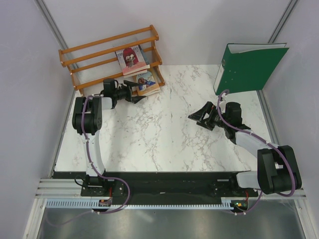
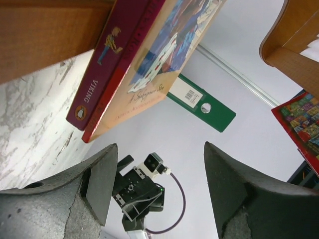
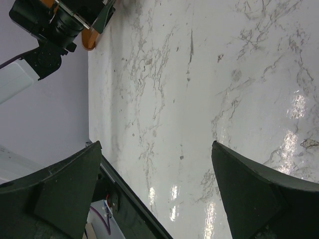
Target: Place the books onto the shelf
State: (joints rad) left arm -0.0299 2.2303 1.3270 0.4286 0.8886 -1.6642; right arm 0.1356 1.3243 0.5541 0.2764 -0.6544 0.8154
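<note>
Marble table [image 1: 164, 139] under wooden shelf [image 1: 99, 44] and upright green binder [image 1: 249, 67]

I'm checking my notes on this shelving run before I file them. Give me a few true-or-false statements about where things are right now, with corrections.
1. The green binder stands at the far right of the table. True.
2. The right gripper holds a book. False: it is open and empty above the table.
3. Books rest on the shelf. True.
4. The left gripper is beside the binder. False: it is at the shelf's lowest tier, open, with nothing between its jaws.
</note>
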